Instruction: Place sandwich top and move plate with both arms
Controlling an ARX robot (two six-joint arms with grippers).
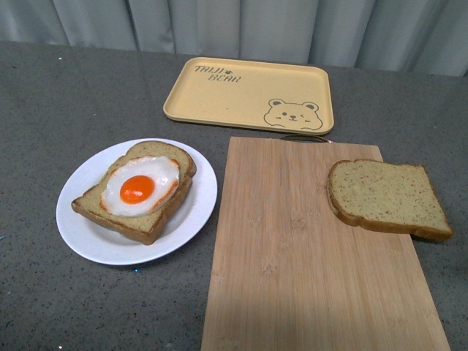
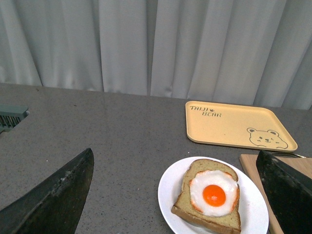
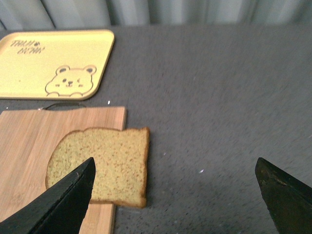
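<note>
Right gripper (image 3: 174,168) released, jaws spread wide, nothing held. Sandwich top (image 3: 105,163) below-ahead of it, off-centre toward one finger, partly overhanging cutting board (image 3: 29,146) edge. Long axis roughly along jaw-opening line. Right arm nearer. Left gripper (image 2: 175,158) also spread, empty. Plate (image 2: 168,192) with egg slice (image 2: 212,195) just below-ahead. Tray (image 3: 48,58) reads "TAIJI BEAR".

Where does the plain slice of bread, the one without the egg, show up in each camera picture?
Front view: the plain slice lies at right, overhanging the wooden board's right edge.
Left wrist view: not in it.
Right wrist view: the plain slice overhangs the wooden board's edge.
Shared landmark: the yellow bear tray shows in all three.
</note>
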